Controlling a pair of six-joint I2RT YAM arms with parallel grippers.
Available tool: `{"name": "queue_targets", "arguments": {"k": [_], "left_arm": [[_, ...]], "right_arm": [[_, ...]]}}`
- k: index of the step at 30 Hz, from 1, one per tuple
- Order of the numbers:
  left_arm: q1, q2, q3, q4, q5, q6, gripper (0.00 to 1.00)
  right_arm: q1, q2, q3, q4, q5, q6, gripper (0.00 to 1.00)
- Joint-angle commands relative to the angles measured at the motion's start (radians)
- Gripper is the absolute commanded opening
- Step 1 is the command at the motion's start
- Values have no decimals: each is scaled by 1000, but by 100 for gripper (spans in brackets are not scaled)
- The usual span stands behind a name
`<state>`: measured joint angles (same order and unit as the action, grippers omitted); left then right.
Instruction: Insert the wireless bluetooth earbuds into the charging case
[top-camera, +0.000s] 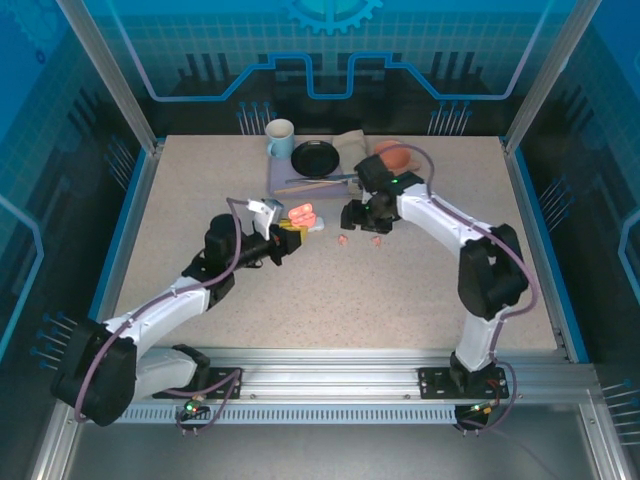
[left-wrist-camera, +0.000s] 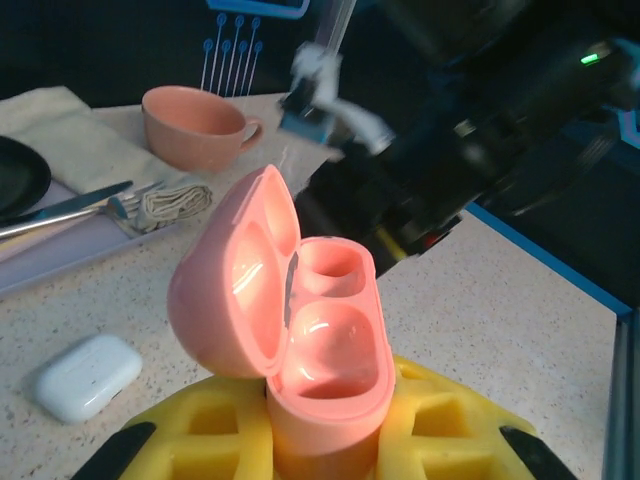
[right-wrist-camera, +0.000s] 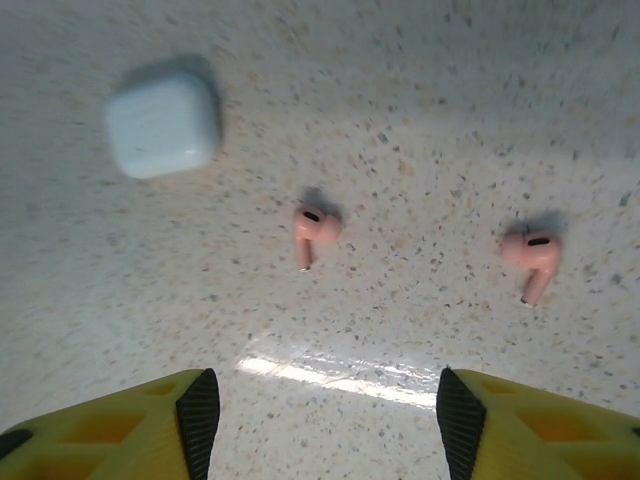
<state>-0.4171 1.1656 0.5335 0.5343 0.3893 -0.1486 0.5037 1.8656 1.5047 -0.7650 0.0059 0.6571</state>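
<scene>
My left gripper (left-wrist-camera: 325, 445) pinches the pink case (left-wrist-camera: 325, 340) by its base, lid open, both wells empty. My right gripper (right-wrist-camera: 320, 410) hangs over the table (right-wrist-camera: 420, 100) with fingers spread, holding nothing. A pink earbud (right-wrist-camera: 313, 228) lies below it, a second earbud (right-wrist-camera: 533, 255) well apart, and a white case (right-wrist-camera: 163, 125) further off. My worry is that the buds are tiny and rounded. An off-centre pinch could flick one away or grab it twisted, so the stem won't drop into its well.
</scene>
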Motion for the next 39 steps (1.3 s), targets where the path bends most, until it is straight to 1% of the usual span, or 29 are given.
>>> {"name": "queue_targets", "arguments": {"k": [1,4,6,11,15,19,24,29,35,39], "left_arm": [[-23,-10,-48,288,-49,60,0],[-27,10,-89,383,-12,87,0],[-28,15,-108,405,8,116,0],[-25,21,-150,470,20,133,0],[-24,31,-151,474,23,138,0],[-23,32,-145,461,31,143,0],[-23,36,-133,434,37,142,0],[-23,41,-125,427,43,146,0],[-23,54,-114,428,45,144,0],[-23,57,-115,428,46,142,0]], "right_arm": [[24,64,86,-40,118,140,62],[43,125,143,-81,177,192,62],[53,158,176,-101,203,218,61],[64,248,260,-153,222,275,60],[77,315,327,-223,247,352,60],[93,352,329,-209,238,437,60],[101,402,368,-217,226,447,60],[110,412,362,-200,217,441,59],[110,427,350,-172,197,423,57],[107,432,345,-150,186,402,54]]}}
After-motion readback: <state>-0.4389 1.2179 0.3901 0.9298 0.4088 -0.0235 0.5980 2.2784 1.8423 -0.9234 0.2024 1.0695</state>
